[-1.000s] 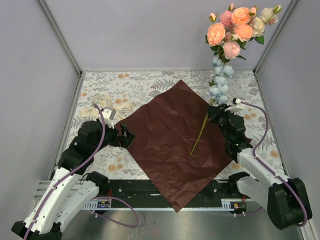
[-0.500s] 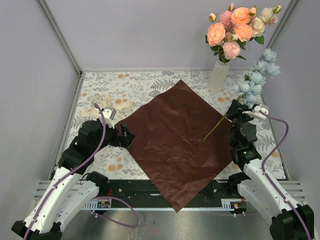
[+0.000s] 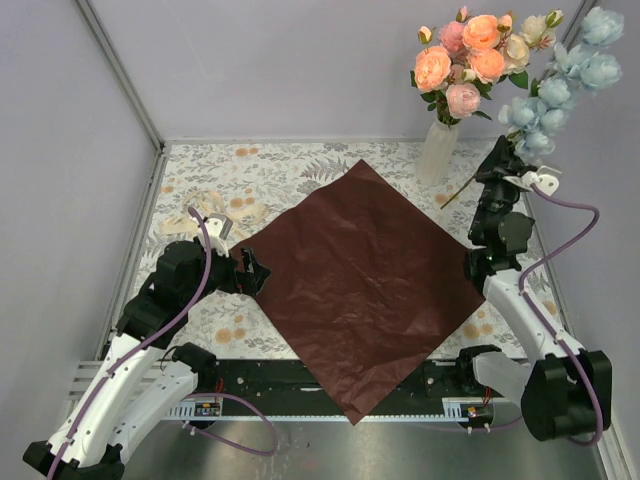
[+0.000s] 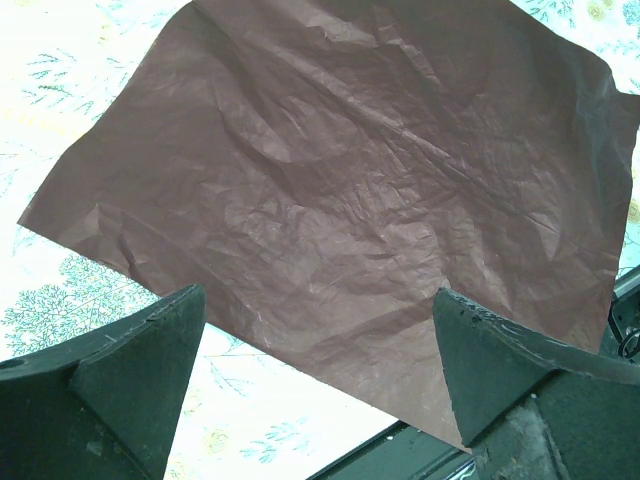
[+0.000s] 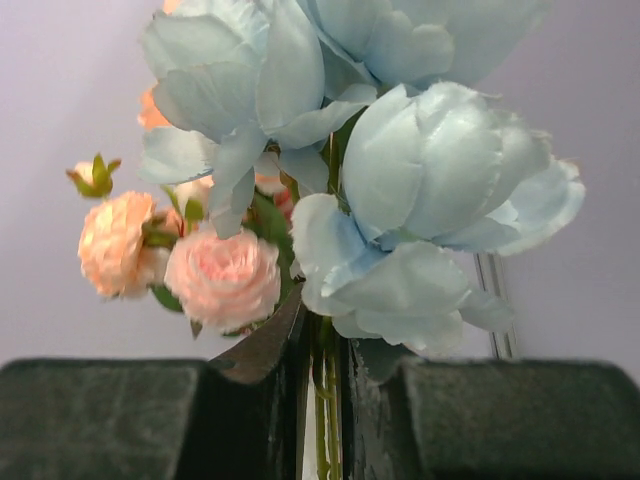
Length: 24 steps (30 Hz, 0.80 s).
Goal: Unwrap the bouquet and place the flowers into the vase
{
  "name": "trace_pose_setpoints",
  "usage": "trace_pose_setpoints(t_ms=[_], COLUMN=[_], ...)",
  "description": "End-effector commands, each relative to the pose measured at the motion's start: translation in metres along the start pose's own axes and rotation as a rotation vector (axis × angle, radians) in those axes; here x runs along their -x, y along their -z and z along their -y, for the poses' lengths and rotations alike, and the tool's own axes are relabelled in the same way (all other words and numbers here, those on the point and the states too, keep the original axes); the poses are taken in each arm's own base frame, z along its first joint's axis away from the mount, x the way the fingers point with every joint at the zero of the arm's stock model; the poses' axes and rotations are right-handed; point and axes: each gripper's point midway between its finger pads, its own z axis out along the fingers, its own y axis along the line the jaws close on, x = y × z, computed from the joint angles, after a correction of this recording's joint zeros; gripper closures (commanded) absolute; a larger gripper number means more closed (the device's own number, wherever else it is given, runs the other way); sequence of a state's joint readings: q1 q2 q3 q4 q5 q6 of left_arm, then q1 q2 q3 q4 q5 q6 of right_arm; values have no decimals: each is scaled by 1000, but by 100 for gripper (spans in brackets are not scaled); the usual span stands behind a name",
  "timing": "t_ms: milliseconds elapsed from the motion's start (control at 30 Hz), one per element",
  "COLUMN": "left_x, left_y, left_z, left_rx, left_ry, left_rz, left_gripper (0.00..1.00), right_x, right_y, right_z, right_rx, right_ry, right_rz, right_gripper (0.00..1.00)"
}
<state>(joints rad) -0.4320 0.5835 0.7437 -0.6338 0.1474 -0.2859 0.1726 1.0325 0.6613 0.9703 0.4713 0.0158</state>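
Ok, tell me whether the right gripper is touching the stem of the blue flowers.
Touching. The right wrist view shows the right gripper shut on the green stem of the blue flowers, which is pinched between both fingers.

No text, label, brand, number or sign is showing legibly in any of the views. A small electronics board (image 3: 206, 408) on the rail at the near edge of the counter is showing tiny coloured marks, but they are too small to read.
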Motion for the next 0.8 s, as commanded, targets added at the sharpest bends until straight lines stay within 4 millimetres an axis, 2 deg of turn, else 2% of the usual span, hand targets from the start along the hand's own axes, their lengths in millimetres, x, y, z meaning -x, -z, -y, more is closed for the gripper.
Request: trace_pose_setpoints(t_ms=[0, 133, 267, 333, 367, 467, 767], left_x=[13, 11, 12, 11, 11, 12, 10], left_y=[-1, -3, -2, -3, -3, -3, -5], left_z=[8, 6, 5, 4, 4, 5, 3], left_rx=[-36, -29, -21, -19, -18, -19, -12], left_ry=[-8, -7, -6, -6, -7, -7, -7], left_rz=[47, 40, 44, 41, 40, 41, 31], left_gripper=[1, 1, 1, 1, 1, 1, 1], right_x=[64, 82, 89, 89, 90, 89, 79], right_y=[-33, -55, -80, -92, -101, -117, -148], right_z=[-12, -14, -22, -32, -25, -29, -34], right_rx=[56, 93, 149, 180, 171, 183, 210], right_ry=[-41, -80, -66, -71, -51, -57, -88], right_rz=[243, 363, 419, 430, 440, 459, 481], right_gripper=[100, 100, 100, 100, 100, 100, 100])
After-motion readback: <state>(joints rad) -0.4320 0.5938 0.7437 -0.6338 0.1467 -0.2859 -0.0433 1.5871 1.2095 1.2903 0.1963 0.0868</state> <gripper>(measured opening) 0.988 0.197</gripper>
